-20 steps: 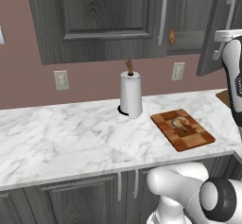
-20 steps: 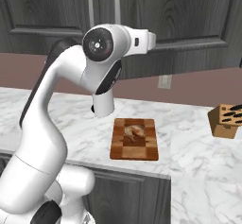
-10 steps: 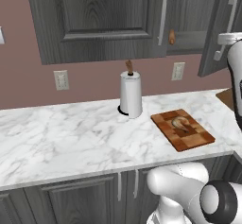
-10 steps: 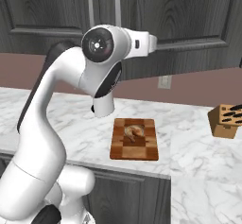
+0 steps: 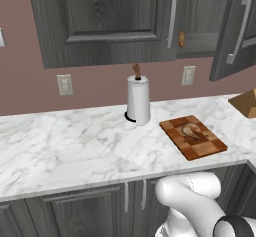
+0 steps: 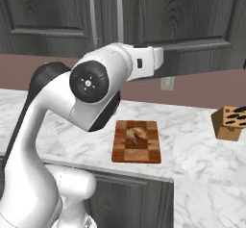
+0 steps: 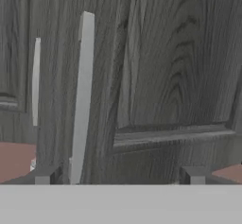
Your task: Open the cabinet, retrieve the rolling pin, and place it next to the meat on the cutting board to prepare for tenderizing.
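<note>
The cabinet (image 5: 115, 21), dark grey wood-grain with panelled doors, is hanging above and behind the cutting board (image 5: 193, 137). Its right door is standing swung out, as it was a second ago. My white arm (image 6: 96, 85) is no longer showing at the left base view's right edge. My pincer (image 7: 118, 178) is now gaping wide, gripping nothing. The silver bar handle (image 7: 82, 98) is rising just inside one tip (image 7: 42, 176). The checkered reddish-brown board is lying flat on the marble counter (image 5: 65, 151). The rolling pin (image 5: 182, 39) is sitting high above the board on the grey shelf. Only its rounded tan end is showing, so I cannot tell its axis. The pale curled meat (image 5: 191, 130) is resting on the board.
</note>
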